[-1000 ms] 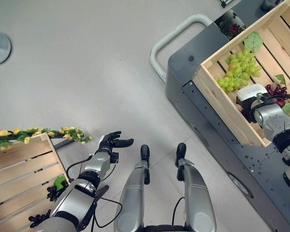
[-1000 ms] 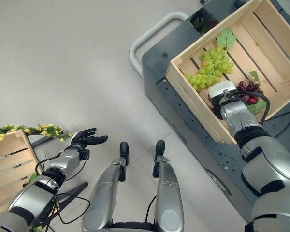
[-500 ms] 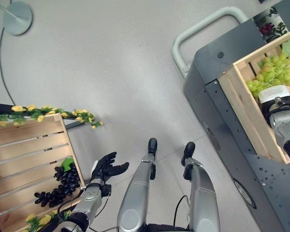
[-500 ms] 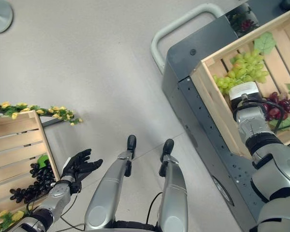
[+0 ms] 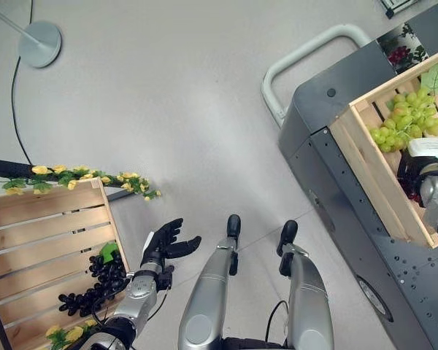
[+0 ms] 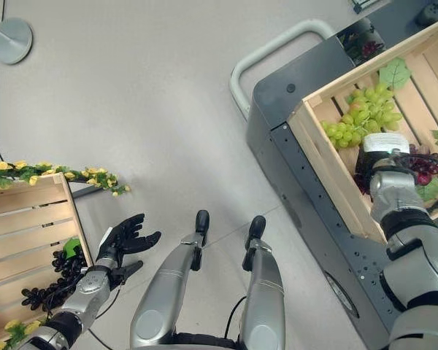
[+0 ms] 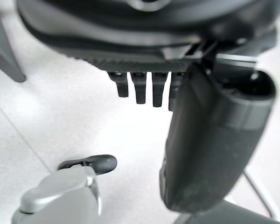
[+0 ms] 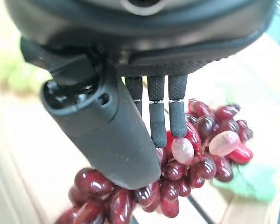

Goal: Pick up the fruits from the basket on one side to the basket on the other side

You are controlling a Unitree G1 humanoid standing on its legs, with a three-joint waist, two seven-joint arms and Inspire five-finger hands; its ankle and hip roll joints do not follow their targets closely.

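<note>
A wooden crate [image 5: 365, 168] on the right holds green grapes [image 5: 405, 120] and a bunch of red grapes [image 6: 422, 166]. My right hand [image 8: 107, 135] reaches down into this crate. Its fingers [image 8: 156, 119] and thumb have closed on the red grapes [image 8: 200, 149]. On the left, a second wooden crate [image 5: 44, 226] contains black grapes [image 5: 102, 281]. My left hand [image 5: 168, 244] hovers open and empty above the floor, just right of that crate.
The right crate sits on a grey cart [image 5: 328, 146] with a white handle [image 5: 299, 58]. A yellow flower garland [image 5: 80, 179] runs along the left crate's far edge. A round stand base [image 5: 40, 44] lies on the floor at the back left.
The camera has swung left, bringing more of the left crate into view. My left hand stays open beside that crate. My right hand remains on the red grapes.
</note>
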